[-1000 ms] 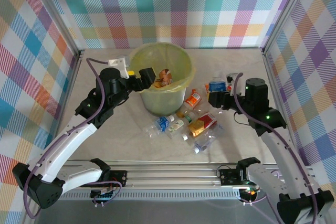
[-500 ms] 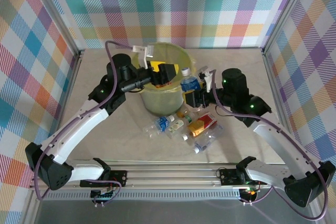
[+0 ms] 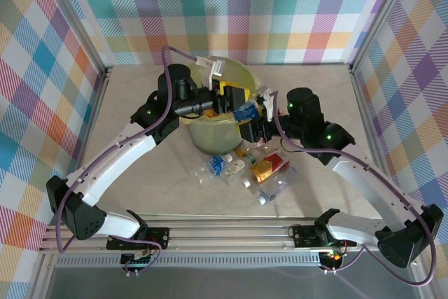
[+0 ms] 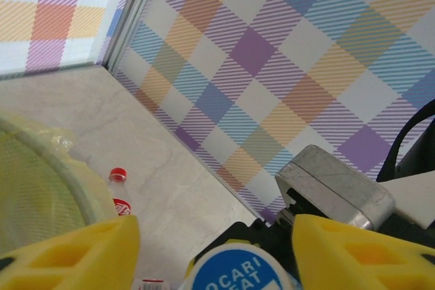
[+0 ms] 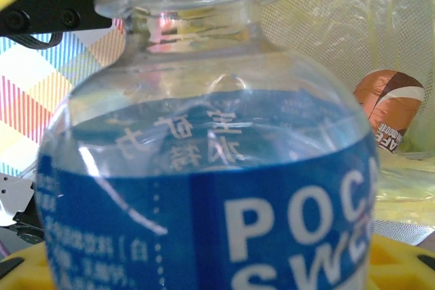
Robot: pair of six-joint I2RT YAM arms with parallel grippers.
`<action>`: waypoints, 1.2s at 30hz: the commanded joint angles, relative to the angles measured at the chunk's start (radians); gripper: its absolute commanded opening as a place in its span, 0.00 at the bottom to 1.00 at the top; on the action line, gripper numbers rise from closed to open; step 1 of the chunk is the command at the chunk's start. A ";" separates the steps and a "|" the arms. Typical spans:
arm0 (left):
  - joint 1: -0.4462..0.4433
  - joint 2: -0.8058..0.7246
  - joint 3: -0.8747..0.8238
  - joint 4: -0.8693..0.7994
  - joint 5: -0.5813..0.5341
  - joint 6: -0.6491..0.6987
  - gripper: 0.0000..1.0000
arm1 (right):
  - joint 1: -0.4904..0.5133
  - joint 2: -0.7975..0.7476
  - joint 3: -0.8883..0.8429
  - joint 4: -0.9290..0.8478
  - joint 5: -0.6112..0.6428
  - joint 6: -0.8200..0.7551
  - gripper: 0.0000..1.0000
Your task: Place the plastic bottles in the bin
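Looking from above, we see the right gripper [image 3: 255, 120] clamped on a blue-labelled bottle [image 5: 204, 188] over the bin [image 3: 206, 131] rim. The left gripper [image 3: 234, 97] has its jaws apart either side of the cap [image 4: 234, 273]. Other bottles [image 3: 255, 171] lie before the bin.

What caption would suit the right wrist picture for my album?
Right gripper holds a clear blue-labelled plastic bottle before the yellow-green bag-lined bin.

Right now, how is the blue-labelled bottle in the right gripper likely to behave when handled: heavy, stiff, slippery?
The blue-labelled bottle shows no liquid through its clear shoulder, so probably light. Its thin wall looks creased, so it may give under a squeeze. Round and glossy, it would likely roll on the table.
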 commanded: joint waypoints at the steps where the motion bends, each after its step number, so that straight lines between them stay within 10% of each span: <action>1: -0.020 0.014 0.027 -0.007 0.029 0.012 0.48 | 0.009 0.010 0.037 0.047 0.013 -0.016 0.47; 10: -0.021 0.009 0.057 -0.033 -0.041 0.036 0.00 | 0.011 -0.001 0.045 0.011 0.058 -0.006 0.61; 15: -0.015 0.012 0.138 -0.109 -0.102 0.113 0.00 | 0.011 -0.060 0.030 -0.029 0.116 0.004 1.00; 36: 0.262 0.193 0.530 -0.399 -0.242 0.191 0.00 | 0.009 -0.224 0.050 -0.609 0.850 0.501 1.00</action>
